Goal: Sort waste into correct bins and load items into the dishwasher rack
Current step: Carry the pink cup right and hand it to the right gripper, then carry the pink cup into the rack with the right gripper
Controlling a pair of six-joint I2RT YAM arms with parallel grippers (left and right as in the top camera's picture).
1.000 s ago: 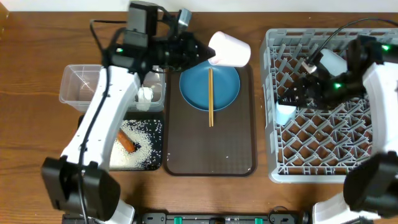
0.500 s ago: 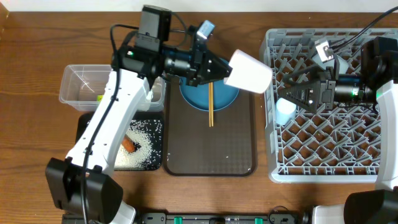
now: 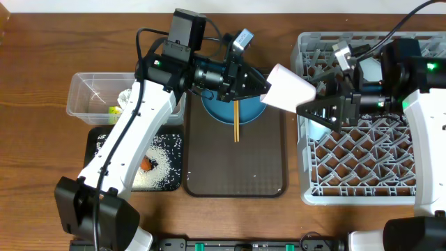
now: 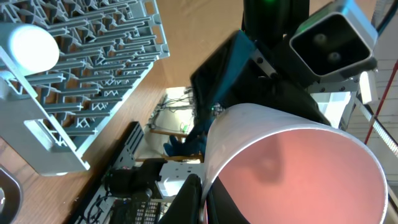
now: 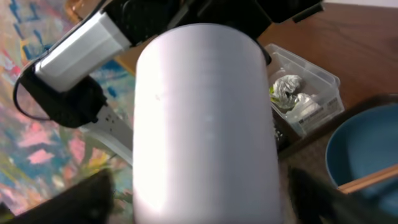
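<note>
Brown wood makes up the surface (image 3: 42,56). Above it, between the brown tray (image 3: 237,167) and the grey rack (image 3: 362,160), the left tool (image 3: 263,89) pinches the rim of the pinkish-white cup (image 3: 289,89) and holds it on its side in the air. The right tool (image 3: 311,110) stands wide, with one finger on each side of the cup's closed end and gaps showing. The chopsticks (image 3: 236,124) lie across the blue plate (image 3: 216,111) on the brown tray.
</note>
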